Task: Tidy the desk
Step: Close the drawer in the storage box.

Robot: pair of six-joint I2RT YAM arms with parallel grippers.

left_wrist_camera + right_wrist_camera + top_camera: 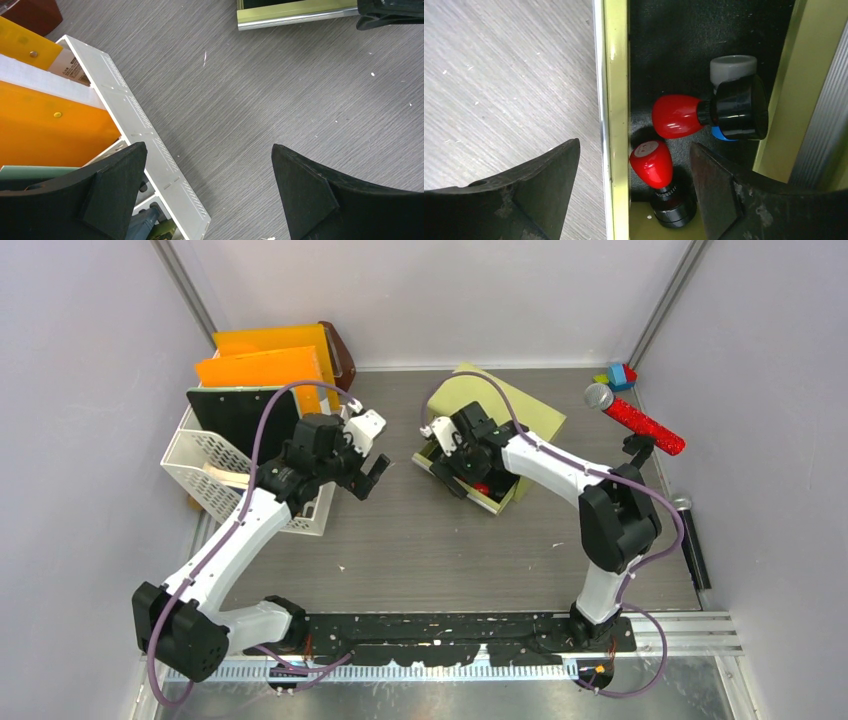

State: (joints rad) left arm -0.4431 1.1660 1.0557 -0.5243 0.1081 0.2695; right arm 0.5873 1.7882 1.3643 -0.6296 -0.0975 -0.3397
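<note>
**Desk, with an open drawer under the right claw**

The desk (420, 540) spreads below both arms, and toward its far side a drawer (616, 100) stands open, holding red-handled stamps (676, 116). The right gripper (634, 145) is nearer, wide and empty, straddling the drawer's front wall. The left gripper (208, 146) hangs wide and empty beside the white rack (145, 130).

Bright, even overhead light; soft shadows on desk (420, 540). Glare spots on red stamp handles (676, 116); dim inside drawer (616, 75). Wrist views sharp mid-frame, soft at near edges.

Nothing can be read (print on the tan label (74, 70) blurs).
</note>
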